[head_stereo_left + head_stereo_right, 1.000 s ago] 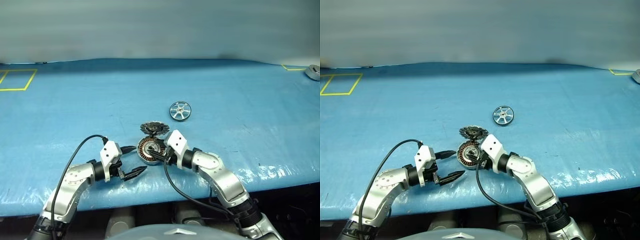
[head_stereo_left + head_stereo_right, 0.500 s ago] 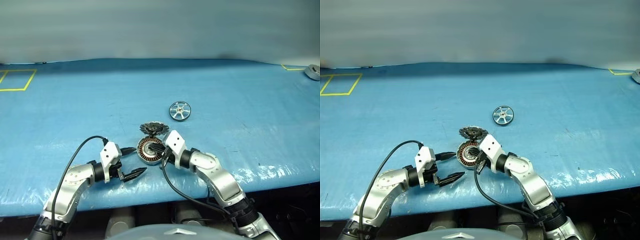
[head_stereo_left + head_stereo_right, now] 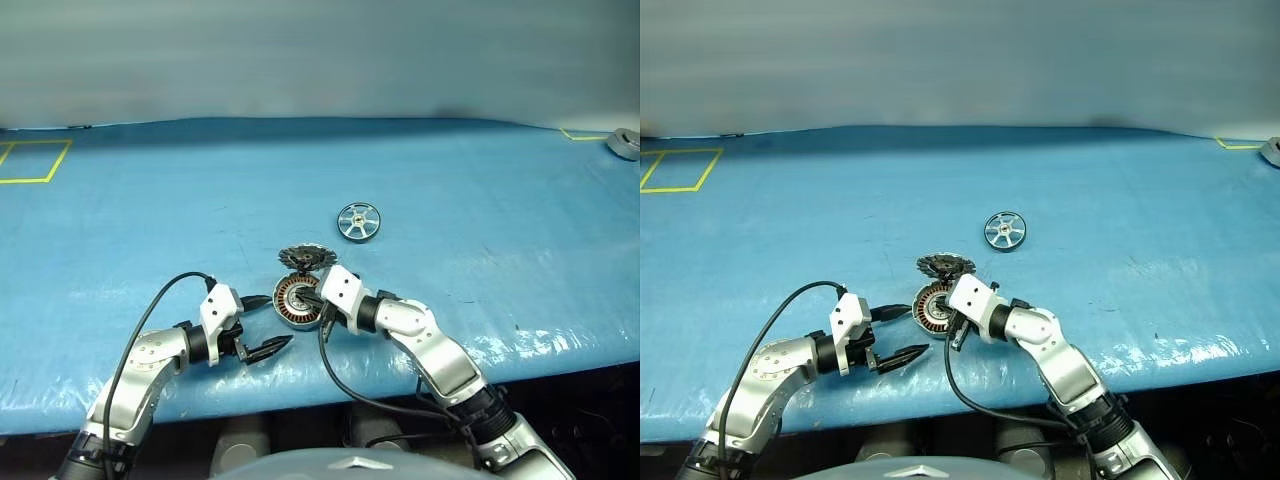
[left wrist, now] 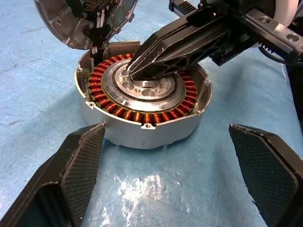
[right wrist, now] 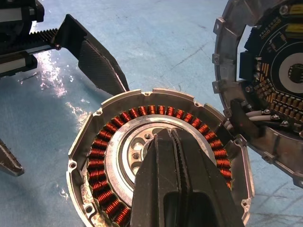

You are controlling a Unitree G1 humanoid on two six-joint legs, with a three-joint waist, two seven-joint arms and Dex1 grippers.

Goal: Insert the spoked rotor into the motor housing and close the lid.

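My right gripper (image 4: 135, 66) has its fingers pressed together with nothing between them, the tips resting over the silver centre of the motor housing (image 4: 144, 111), inside the ring of copper windings. My left gripper (image 3: 262, 325) waits just beside the housing with its fingers wide apart and empty. The lid (image 5: 265, 85) stands tipped up at the housing's far edge, joined there by pale wires. The spoked rotor (image 3: 359, 221) lies flat on the blue table (image 3: 150, 230), well apart from both my grippers, so the insertion is not yet begun. My worry is the closed tips: if I drag them sideways they could scrape the windings or shove the housing across the slick cover, since my left fingers are not bracing it. I cannot tell whether the tips truly touch the hub or hover just above. A knock on the raised lid could strain its wires.
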